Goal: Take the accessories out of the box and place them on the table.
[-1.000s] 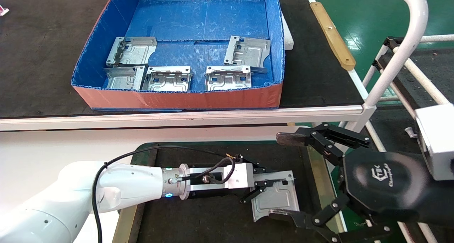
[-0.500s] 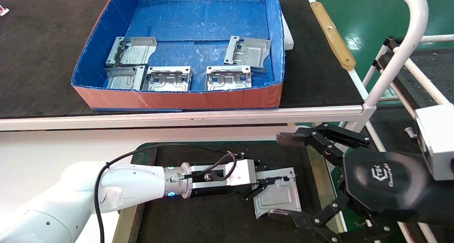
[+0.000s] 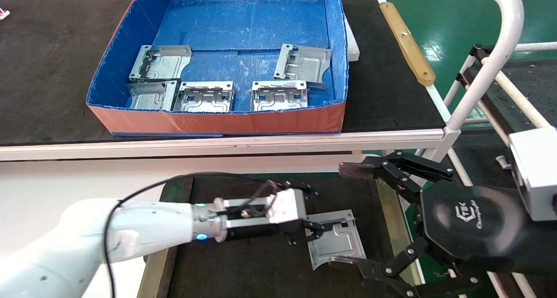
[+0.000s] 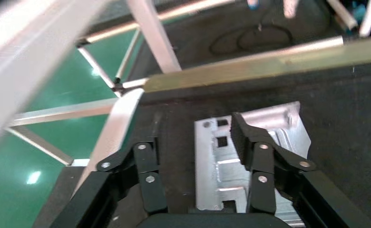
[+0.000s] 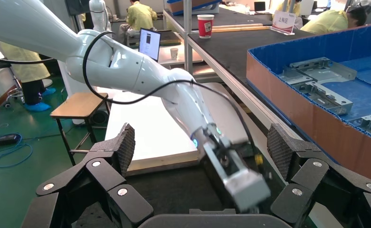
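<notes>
One silver plate [image 3: 337, 241] lies flat on the black mat of the white-topped table [image 3: 65, 180], near the mat's right tan strip. My left gripper [image 3: 310, 232] is open just left of it and holds nothing. In the left wrist view the plate [image 4: 221, 164] lies under the spread jaws of that gripper [image 4: 193, 140], with one finger [image 4: 243, 135] over it. Several more plates, such as one [image 3: 160, 63], lie in the blue box [image 3: 217, 120] on the far bench. My right gripper [image 3: 348, 215] is open and empty, right of the plate; it also shows in the right wrist view [image 5: 202, 147].
The box stands on a dark-topped bench [image 3: 52, 71] behind the table. A white tube frame [image 3: 491, 63] and a tan strip [image 3: 407, 41] stand at the right. The left arm [image 5: 174, 95] crosses the right wrist view. People work in the background.
My left gripper has let go of the plate and risen a little. The plate now rests on the mat. The right arm has not moved.
</notes>
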Controlling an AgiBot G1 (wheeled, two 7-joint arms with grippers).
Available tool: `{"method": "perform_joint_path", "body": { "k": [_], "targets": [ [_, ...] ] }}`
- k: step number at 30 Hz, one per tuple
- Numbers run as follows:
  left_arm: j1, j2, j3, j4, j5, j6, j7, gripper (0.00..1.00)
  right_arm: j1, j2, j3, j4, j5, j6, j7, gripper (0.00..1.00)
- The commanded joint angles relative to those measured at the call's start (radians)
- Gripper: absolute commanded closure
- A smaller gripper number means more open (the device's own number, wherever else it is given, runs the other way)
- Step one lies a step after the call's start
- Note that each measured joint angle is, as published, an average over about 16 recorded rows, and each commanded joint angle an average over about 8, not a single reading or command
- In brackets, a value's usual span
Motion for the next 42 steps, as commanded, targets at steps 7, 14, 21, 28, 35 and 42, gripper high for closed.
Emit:
{"method": "perform_joint_path", "body": {
  "k": [7,14,21,28,35,42],
  "targets": [
    [0.039,-0.096,-0.058,-0.121,-0.043,0.047,-0.121,0.0,0.0,0.0,0.0,0.0,0.0,0.0,0.0,0.0],
    [0.076,-0.184,-0.112,-0.233,-0.082,0.091,-0.233,0.0,0.0,0.0,0.0,0.0,0.0,0.0,0.0,0.0],
    [0.111,-0.271,-0.166,-0.343,-0.12,0.135,-0.343,0.0,0.0,0.0,0.0,0.0,0.0,0.0,0.0,0.0],
    [0.148,-0.36,-0.22,-0.455,-0.16,0.179,-0.455,0.0,0.0,0.0,0.0,0.0,0.0,0.0,0.0,0.0],
    [0.184,-0.448,-0.274,-0.567,-0.199,0.222,-0.567,0.0,0.0,0.0,0.0,0.0,0.0,0.0,0.0,0.0],
    [0.22,-0.536,-0.327,-0.678,-0.238,0.266,-0.678,0.0,0.0,0.0,0.0,0.0,0.0,0.0,0.0,0.0]
  ]
}}
